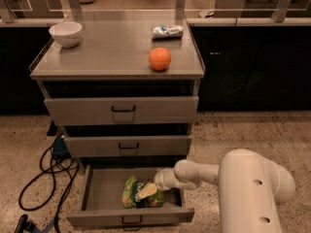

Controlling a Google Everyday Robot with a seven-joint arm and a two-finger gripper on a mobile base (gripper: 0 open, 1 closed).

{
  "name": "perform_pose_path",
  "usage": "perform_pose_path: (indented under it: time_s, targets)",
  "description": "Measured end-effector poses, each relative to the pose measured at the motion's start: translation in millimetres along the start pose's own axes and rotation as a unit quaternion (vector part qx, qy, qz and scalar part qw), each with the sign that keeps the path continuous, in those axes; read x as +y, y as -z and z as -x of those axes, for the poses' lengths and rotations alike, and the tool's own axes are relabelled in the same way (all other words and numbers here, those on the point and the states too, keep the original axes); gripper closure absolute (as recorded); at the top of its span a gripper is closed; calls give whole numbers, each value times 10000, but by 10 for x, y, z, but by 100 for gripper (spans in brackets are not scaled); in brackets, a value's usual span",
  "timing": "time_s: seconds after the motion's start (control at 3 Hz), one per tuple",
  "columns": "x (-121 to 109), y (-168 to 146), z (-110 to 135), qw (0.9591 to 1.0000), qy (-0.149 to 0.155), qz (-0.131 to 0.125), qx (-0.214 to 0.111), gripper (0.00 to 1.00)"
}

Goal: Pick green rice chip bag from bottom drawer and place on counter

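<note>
The green rice chip bag [135,194] lies inside the open bottom drawer [131,219], right of its middle. My gripper [146,192] reaches in from the right on a white arm [194,174] and sits right over the bag, its pale fingertips touching or just above the bag's top. The counter [112,50] is the grey cabinet top above the three drawers.
On the counter stand a white bowl [65,33] at the back left, an orange [160,58] near the front right and a silver-blue wrapper [167,31] at the back right. Black cables [46,174] lie on the floor left of the cabinet. The two upper drawers are pushed in.
</note>
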State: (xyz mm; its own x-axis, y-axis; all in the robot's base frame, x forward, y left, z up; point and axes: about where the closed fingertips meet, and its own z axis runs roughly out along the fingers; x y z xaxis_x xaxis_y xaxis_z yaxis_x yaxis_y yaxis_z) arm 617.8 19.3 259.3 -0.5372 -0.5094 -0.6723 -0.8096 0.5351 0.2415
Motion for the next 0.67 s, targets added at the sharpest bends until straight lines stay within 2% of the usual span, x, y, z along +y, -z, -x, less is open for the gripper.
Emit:
perform_pose_path:
  time_s: [0.33, 0.67]
  targets:
    - [-16, -81, -301, 9997, -121, -230, 39, 0]
    - [-66, -346, -1198, 9970, -690, -362, -33, 0]
